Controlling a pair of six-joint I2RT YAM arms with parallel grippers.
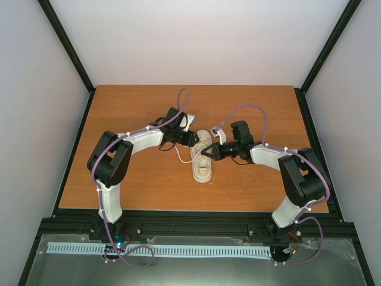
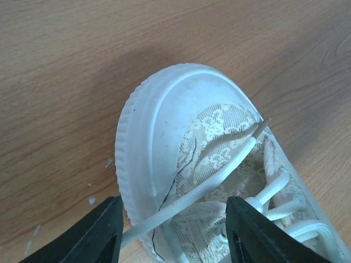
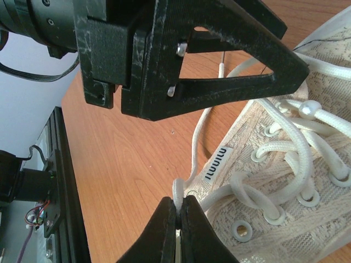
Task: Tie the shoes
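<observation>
Overhead, both arms bent inward twd sneaker [image 1: 202, 164]. Right gripper [image 3: 179, 212] pinched cord-like white lace [image 3: 195, 143]; left gripper [image 2: 174, 204] stood open astride ribbed rubber toe cap [image 2: 153, 126] w/ lacy fabric upper.

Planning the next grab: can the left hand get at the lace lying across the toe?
Probably yes: the left hand hangs open at the sneaker toe, the lace runs uncovered between its fingers, and the right hand pinches another strand farther back.

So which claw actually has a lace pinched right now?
The right claw: it is shut on a white lace strand above the shoe. The left claw stands open over the toe cap, a lace end only crossing its gap.
</observation>
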